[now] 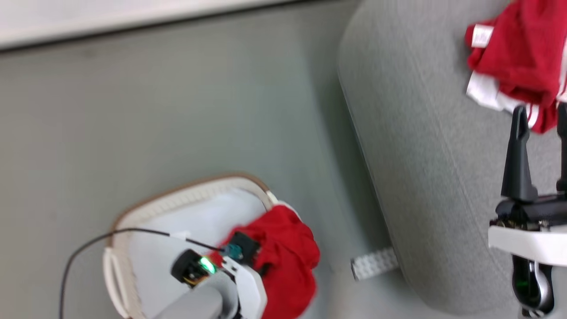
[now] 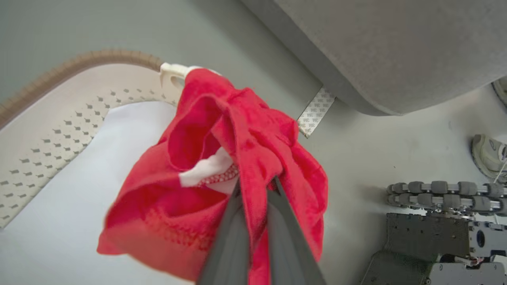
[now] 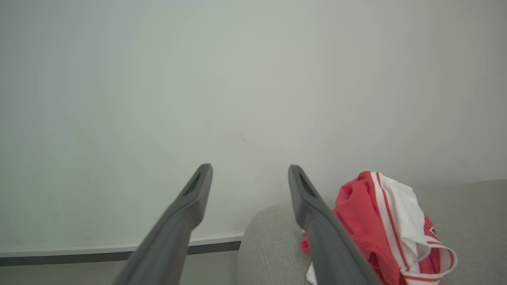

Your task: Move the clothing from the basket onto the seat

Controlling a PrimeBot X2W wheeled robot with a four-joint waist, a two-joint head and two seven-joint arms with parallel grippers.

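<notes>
1. Grey-green floor (image 1: 177, 110) runs under everything. At the lower left of my head view, the red garment (image 2: 237, 158) hangs bunched at the near corner of the basket (image 2: 59, 130).
2. My left gripper (image 2: 256, 184) is clamped on that garment. Both dark fingers are pressed together on a fold of red cloth, and a white patch shows inside the bundle.
3. The basket is white, with a perforated wall and a brown-banded rim, and it sits beneath and behind the bundle. My head view is smeared, so I cannot tell whether the cloth touches the rim.
4. The grey seat (image 1: 421, 155) stands to the right of the basket, apart from it, with a pale patterned strip (image 1: 374, 263) at its base.
5. A red-and-white garment (image 3: 388, 225) lies crumpled on the seat.
6. My right gripper (image 3: 249, 170) hovers over the seat just beside that garment, fingers spread wide apart, with a pale wall (image 3: 237, 79) behind.
7. A shoe (image 2: 489, 156) rests on the floor at the edge of my left wrist view.
</notes>
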